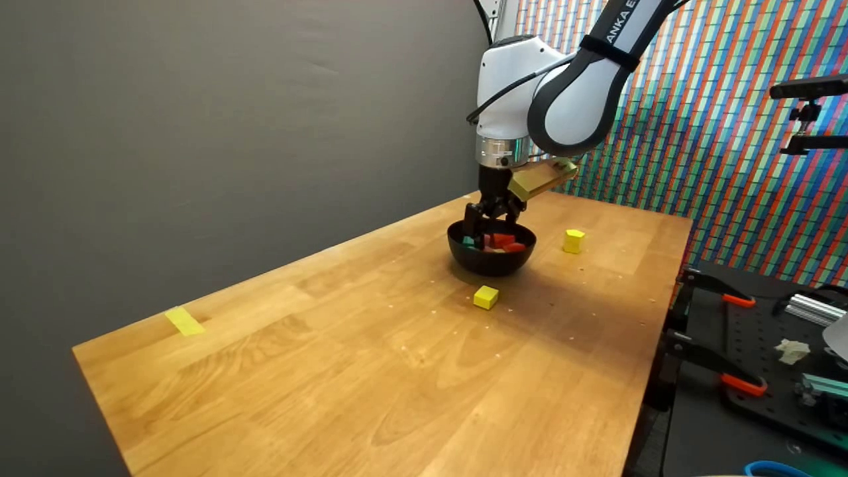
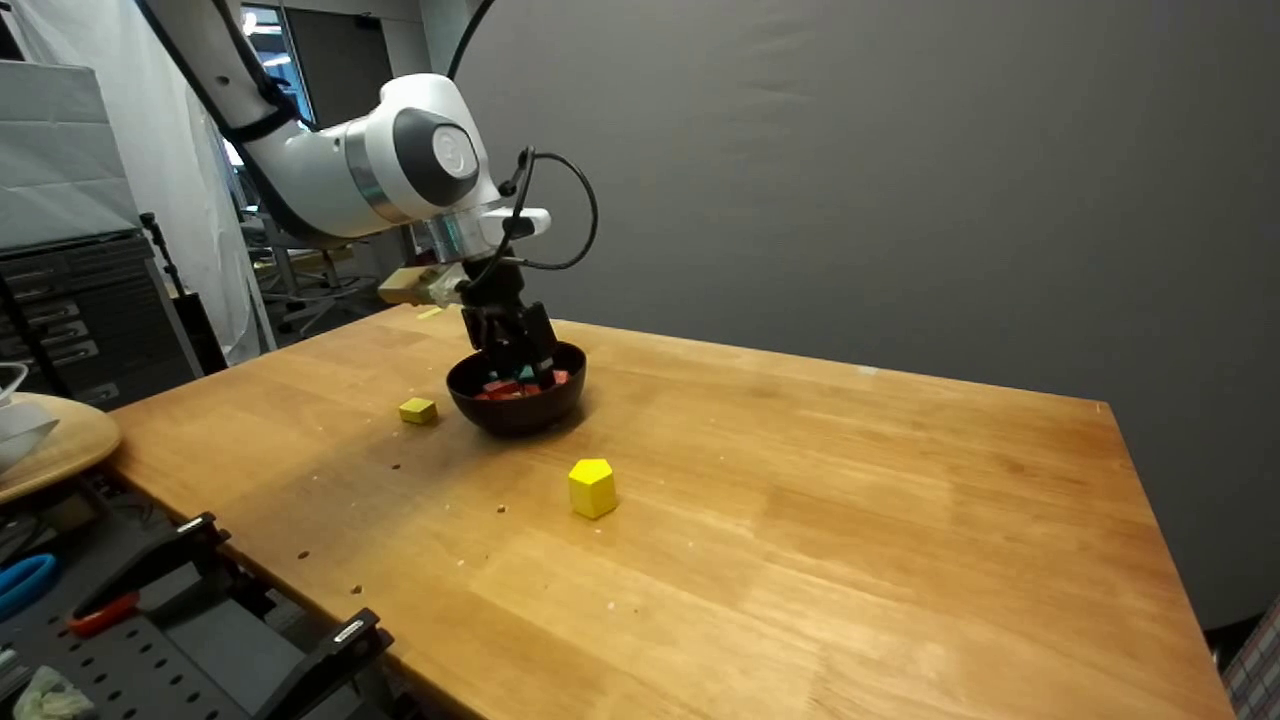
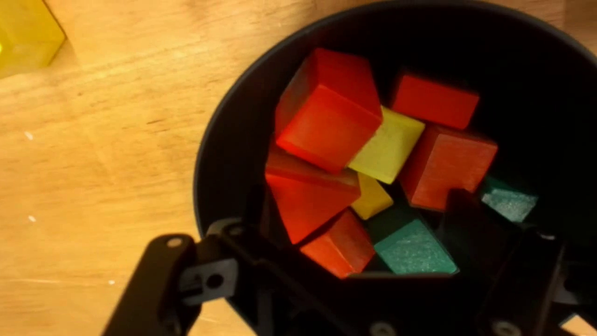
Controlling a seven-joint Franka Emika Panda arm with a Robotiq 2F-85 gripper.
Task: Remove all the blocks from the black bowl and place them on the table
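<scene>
A: Wrist view. Tool [image 3: 358, 207] status?

B: Down in the black bowl [image 3: 228, 154], jaws spread wide, nothing gripped. Green block [image 3: 417, 249] and red wedge [image 3: 305, 205] between the jaws; large red block [image 3: 331, 112] just ahead of the tool. Wedge may touch a jaw, can't tell.

A: Outside it?

B: In an exterior view, tool points down into the bowl. Flat yellow block [image 1: 485, 297] on the surface [image 1: 371, 384], near the tool, past the rim.

A: Any more out?

B: In an exterior view, pentagonal yellow block [image 2: 592, 488], also on the surface, off a different side of the tool.

A: So which step?

B: Pick step, I'd say. Tool in place, grasp not yet made. Two blocks on the surface, a pile under the tool, so most of the job looks left.

A: Next move?

B: Line the jaws up on one block, then close. Closing right here could catch several. If the grip's clean, lift straight up past the rim, shift sideways, set it down beside the bowl.
</scene>
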